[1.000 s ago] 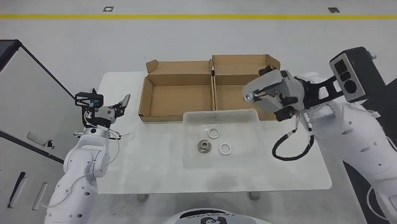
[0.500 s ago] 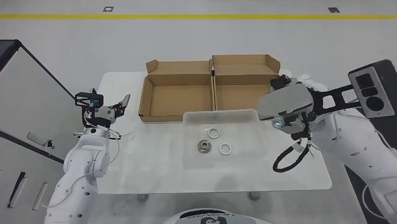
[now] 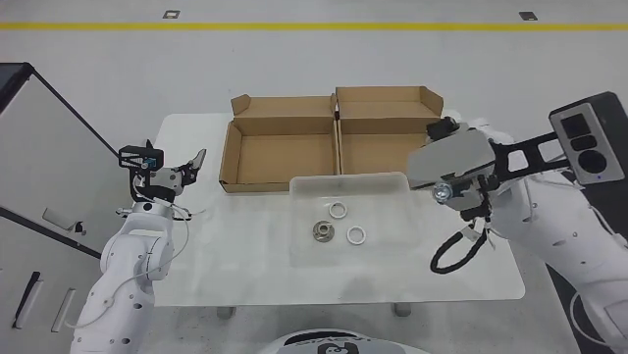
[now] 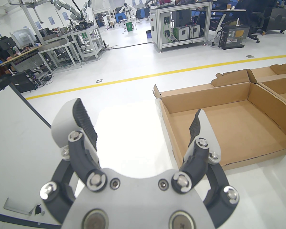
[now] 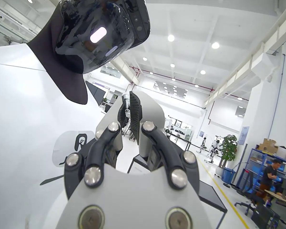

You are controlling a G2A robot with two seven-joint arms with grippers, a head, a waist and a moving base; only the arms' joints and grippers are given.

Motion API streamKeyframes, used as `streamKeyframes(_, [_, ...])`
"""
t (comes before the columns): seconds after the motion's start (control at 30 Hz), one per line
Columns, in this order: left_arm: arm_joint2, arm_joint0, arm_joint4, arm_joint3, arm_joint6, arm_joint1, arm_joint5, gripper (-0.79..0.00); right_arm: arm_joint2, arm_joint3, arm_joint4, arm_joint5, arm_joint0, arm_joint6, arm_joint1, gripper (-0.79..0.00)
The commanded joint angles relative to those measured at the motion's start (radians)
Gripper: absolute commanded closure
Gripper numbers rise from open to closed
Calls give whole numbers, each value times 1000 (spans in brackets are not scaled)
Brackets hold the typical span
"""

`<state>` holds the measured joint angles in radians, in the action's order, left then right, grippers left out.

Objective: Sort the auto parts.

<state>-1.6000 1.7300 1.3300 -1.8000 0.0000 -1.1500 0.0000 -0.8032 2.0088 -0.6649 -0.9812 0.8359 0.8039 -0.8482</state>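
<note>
A clear tray [image 3: 383, 251] at the table's middle holds two white rings [image 3: 338, 210] [image 3: 358, 235] and a round metal part [image 3: 321, 229]. Behind it stand two open cardboard boxes, the left one [image 3: 280, 153] [image 4: 228, 125] and the right one [image 3: 378, 148], both bare inside. My right gripper [image 3: 417, 170] [image 5: 131, 106] hangs above the tray's right end, turned upward, and is shut on a small silver threaded part [image 5: 126, 102]. My left gripper [image 3: 189, 165] [image 4: 138, 110] hovers open over the table's left edge, nothing between its fingers.
A large white panel [image 3: 59, 158] leans beside the table's left side. The white tabletop [image 3: 245, 246] lies bare in front of the tray and to its left. The table's right end [image 3: 491, 266] lies under my right arm.
My right gripper has swung from above the right box toward the tray's right end and rolled over; it has barely moved in the last half second. The left arm has kept still.
</note>
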Motion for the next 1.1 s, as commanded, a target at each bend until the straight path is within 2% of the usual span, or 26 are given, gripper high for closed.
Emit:
streamKeyframes(0.0, [0,0,0,0,0,0,0,-785,-10,19,12,21,15,1,-6,0])
streamKeyframes(0.33, [0,0,0,0,0,0,0,-785,-51,52,-28,55,64,35,-49,0])
streamKeyframes(0.6, [0,0,0,0,0,0,0,-785,-81,24,-33,32,64,-173,-57,0])
streamKeyframes(0.73, [0,0,0,0,0,0,0,-785,-104,30,0,25,74,-232,-60,0])
streamKeyframes(0.87, [0,0,0,0,0,0,0,-785,-121,51,25,27,89,-224,-71,0])
streamKeyframes(1.07, [0,0,0,0,0,0,0,-785,-132,83,17,63,113,-136,-99,0])
